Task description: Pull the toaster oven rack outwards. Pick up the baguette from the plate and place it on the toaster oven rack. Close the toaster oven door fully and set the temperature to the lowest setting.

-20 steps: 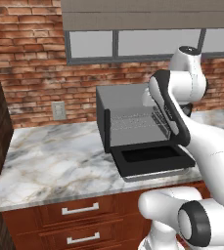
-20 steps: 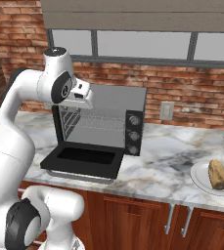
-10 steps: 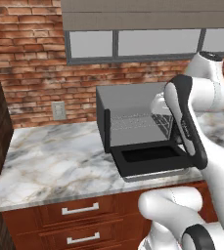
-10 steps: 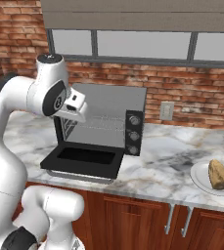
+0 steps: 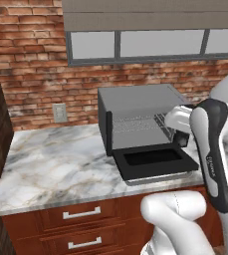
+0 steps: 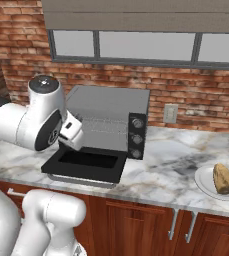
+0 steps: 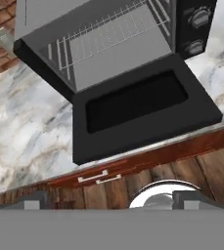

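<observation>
Toaster oven (image 6: 108,107): boxy dark grey casing with a flat top, on the marbled tabletop (image 5: 56,159); three round knobs stacked on the front's right side.
Toaster oven door (image 7: 143,107): lying open and flat toward the robot, a black panel with a dark window; it ends just short of the tabletop edge.
Toaster oven rack (image 7: 108,36): thin silver wire grid across the cavity; whether it stands pulled out cannot be told.
Baguette (image 6: 224,178): short, tan-golden and crusty, on a white plate (image 6: 203,182) at the far right of the tabletop, well apart from the oven; long axis runs roughly front to back.
Gripper (image 6: 65,140): out in front of the open oven, roughly centred on it, jaws spread wide and holding nothing.
Deciding relation: the baguette lies well to the gripper's right, beyond the knob column; judged, the next reach goes rightward, with the jaws set across the loaf's short width.
</observation>
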### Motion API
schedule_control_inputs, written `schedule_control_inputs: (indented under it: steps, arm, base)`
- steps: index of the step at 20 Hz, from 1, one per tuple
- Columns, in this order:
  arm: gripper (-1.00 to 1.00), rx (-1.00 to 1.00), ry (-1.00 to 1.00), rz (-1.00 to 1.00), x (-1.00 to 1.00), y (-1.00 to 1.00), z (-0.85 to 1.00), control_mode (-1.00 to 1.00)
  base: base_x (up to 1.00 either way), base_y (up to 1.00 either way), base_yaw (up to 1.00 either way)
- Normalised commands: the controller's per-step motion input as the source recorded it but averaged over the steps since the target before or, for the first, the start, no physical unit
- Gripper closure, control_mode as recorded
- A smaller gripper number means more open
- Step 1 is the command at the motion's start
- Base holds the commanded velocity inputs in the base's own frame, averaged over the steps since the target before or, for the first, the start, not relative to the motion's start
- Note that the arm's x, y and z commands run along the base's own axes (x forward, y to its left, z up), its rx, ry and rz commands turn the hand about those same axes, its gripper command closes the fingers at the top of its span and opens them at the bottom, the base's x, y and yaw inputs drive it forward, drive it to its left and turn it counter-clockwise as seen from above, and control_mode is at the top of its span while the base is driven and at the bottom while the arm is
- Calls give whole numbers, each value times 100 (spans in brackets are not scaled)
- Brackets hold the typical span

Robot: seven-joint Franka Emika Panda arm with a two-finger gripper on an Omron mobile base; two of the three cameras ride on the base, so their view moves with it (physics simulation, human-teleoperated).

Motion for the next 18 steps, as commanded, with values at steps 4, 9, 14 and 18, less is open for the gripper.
schedule_control_inputs:
  steps: [4,9,14,18]
  arm:
    - [-100,12,-24,-21,0,-14,-22,-100]
    - [-100,10,-27,-17,2,-13,-16,-100]
    - [-100,11,-18,-11,19,-15,-14,-100]
    - [-100,18,-11,4,30,-40,-10,-100]
  base:
    - [0,0,0]
    - [0,0,0]
    - [0,0,0]
    - [0,0,0]
